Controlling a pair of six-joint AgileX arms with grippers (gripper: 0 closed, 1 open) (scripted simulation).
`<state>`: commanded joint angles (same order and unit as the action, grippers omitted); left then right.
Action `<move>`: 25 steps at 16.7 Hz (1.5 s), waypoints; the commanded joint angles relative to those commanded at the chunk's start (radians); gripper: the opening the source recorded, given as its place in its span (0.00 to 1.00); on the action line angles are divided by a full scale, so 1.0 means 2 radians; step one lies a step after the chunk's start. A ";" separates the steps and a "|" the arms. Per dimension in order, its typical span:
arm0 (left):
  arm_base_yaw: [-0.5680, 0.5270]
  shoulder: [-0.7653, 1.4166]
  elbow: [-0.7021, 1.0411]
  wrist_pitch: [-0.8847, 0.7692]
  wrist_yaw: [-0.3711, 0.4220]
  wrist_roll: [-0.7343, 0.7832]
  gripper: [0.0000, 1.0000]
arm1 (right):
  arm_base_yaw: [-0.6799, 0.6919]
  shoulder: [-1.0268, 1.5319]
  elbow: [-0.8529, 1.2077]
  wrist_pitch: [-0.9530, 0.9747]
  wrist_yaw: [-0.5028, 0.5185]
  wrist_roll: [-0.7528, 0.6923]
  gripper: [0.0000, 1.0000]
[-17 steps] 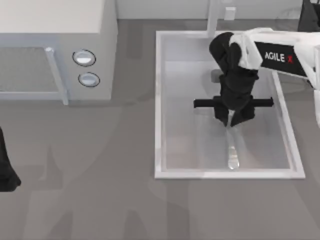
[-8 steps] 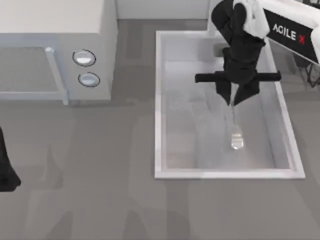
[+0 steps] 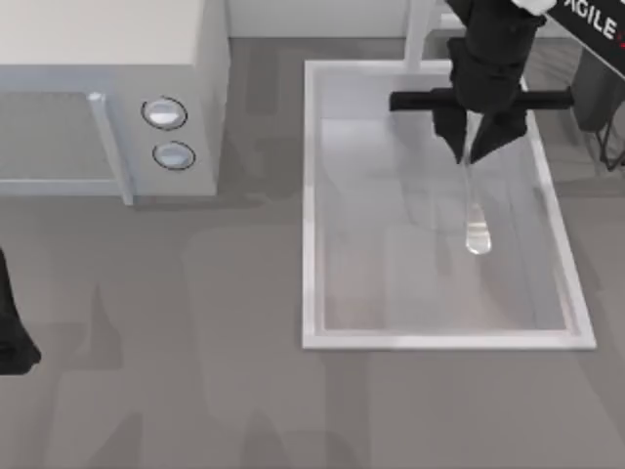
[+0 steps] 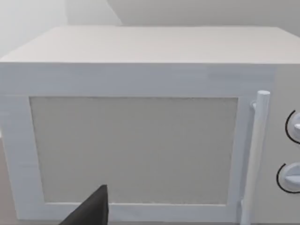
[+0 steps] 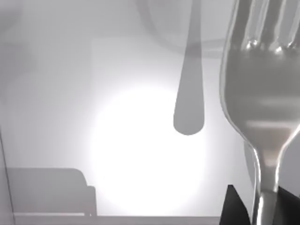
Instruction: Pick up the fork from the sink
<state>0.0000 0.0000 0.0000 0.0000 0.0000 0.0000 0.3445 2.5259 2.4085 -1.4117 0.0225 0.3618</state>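
already the lift is in hand; right gripper (image 3: pixel 478 149) pinches the fork (image 3: pixel 476 210) by one end, and it hangs over the sink (image 3: pixel 311 195), clear of the bottom; next, i judge, a steady rise clear of the rim; left arm sits parked by the microwave (image 3: pixel 107 93).

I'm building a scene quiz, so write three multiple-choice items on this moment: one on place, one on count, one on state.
1. Where is the right pincer?
A. over the sink's far end
B. over the microwave
C. beside the left arm

2. How many knobs does the microwave show from above?
A. one
B. two
C. four

3. What state is the fork in?
A. lying flat in the sink
B. held by the right pincer
C. held by the left pincer

Answers: 1 A, it hangs above the sink; 2 B, two round knobs; 3 B, its shadow falls apart from it in the right wrist view.
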 joint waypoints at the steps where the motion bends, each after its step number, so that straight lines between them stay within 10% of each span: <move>1: 0.000 0.000 0.000 0.000 0.000 0.000 1.00 | 0.000 0.000 0.000 0.000 0.000 0.000 0.00; 25: 0.000 0.000 0.000 0.000 0.000 0.000 1.00 | -0.189 -0.442 -0.492 0.029 -0.011 -0.192 0.00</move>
<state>0.0000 0.0000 0.0000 0.0000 0.0000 0.0000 -0.0331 1.6426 1.4247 -1.3529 0.0000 -0.0220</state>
